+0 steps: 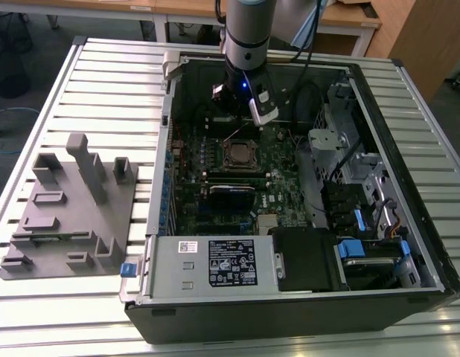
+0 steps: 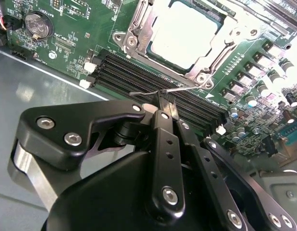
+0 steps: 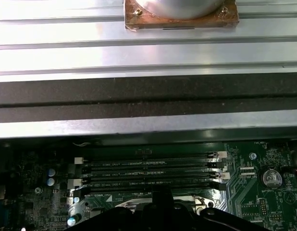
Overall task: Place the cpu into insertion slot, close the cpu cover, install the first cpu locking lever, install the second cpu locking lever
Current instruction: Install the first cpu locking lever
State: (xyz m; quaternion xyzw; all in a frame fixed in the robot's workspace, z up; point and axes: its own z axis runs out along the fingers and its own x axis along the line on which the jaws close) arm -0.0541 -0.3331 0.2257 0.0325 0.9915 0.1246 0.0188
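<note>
The cpu (image 2: 187,33) shows its pale silver top and lies in the insertion slot (image 1: 239,154) on the green board. The cpu cover (image 2: 139,29), a silvery frame, lies flat around it. A thin wire locking lever (image 2: 191,87) stands raised at an angle from the socket's corner over the black memory slots. My gripper (image 2: 166,107) has its black fingers shut together, their tips right against this wire. I cannot tell whether they clamp it. In the exterior view the gripper (image 1: 236,126) hangs inside the open case just behind the socket.
Long black memory slots (image 3: 148,175) and a coin battery (image 2: 35,24) flank the socket. The case wall (image 3: 148,91) rises close behind. A drive cage (image 1: 364,178) and power supply (image 1: 215,264) fill the case's other sides. A grey fixture block (image 1: 74,208) sits on the slatted table.
</note>
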